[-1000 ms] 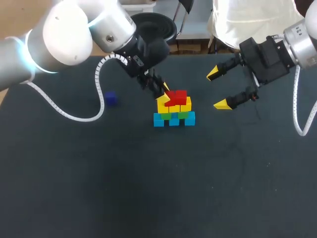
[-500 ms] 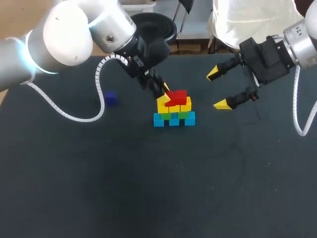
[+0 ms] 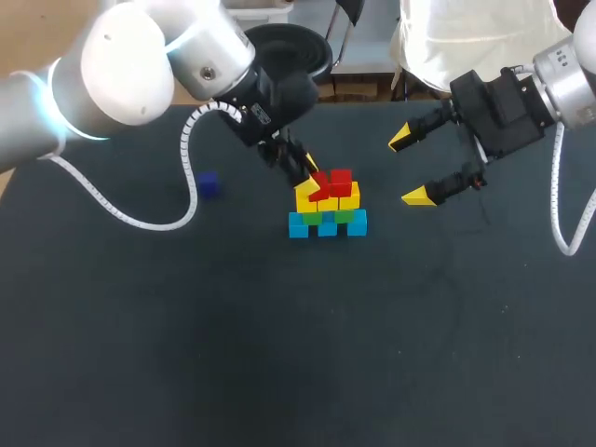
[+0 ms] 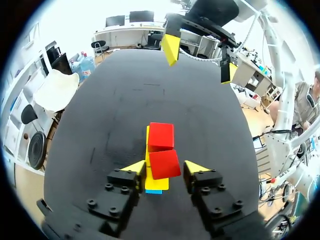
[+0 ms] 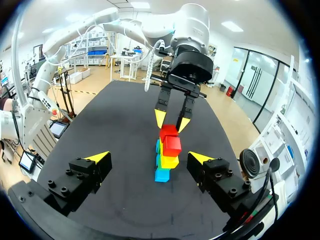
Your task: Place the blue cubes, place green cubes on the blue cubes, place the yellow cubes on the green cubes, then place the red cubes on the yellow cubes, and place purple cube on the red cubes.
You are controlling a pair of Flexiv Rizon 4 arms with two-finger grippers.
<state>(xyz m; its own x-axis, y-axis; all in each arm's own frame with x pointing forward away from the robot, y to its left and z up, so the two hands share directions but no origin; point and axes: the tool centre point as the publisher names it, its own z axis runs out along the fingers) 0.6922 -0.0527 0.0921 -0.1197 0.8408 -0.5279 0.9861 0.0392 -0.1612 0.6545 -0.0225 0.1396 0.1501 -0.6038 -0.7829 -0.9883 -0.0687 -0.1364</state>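
Observation:
The cube stack stands mid-table: a row of blue cubes (image 3: 327, 226) at the base, green cubes (image 3: 345, 216) on them, yellow cubes (image 3: 349, 196) above, and two red cubes (image 3: 332, 180) on top. My left gripper (image 4: 165, 167) is open and straddles the nearer red cube (image 4: 164, 164), with a thin gap at each fingertip. The other red cube (image 4: 161, 136) sits just ahead of it. The purple cube (image 3: 208, 184) lies alone to the left of the stack. My right gripper (image 3: 414, 168) hangs wide open and empty to the right of the stack.
The table's dark surface (image 3: 279, 354) holds nothing else in view. From the right wrist, the stack (image 5: 168, 150) sits ahead between my wide fingers, and my left gripper (image 5: 171, 121) comes down on it from beyond.
My left gripper's fingers have spread slightly and let go of the nearer red cube, which stays on the yellow cubes. The right arm has not moved.

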